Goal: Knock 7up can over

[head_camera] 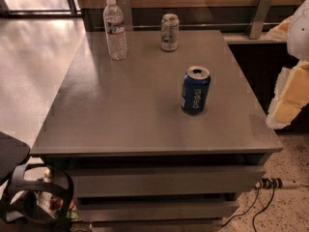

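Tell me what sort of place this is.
Probably an office or break area: a grey drawer cabinet, a power strip on speckled flooring, the 7up can. The gripper hangs at right.

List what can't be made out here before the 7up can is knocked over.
All camera view.
End effector, right edge beside the table: partly cut off by the frame.
7up can, table's far side: lettering too small to read.
Pepsi can: whether anything is inside, hidden by its walls.

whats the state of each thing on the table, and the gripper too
7up can: upright at the back of the table, not knocked over
pepsi can: upright, nearer the front
bottle: upright, capped
gripper: right edge, off the table, touching nothing
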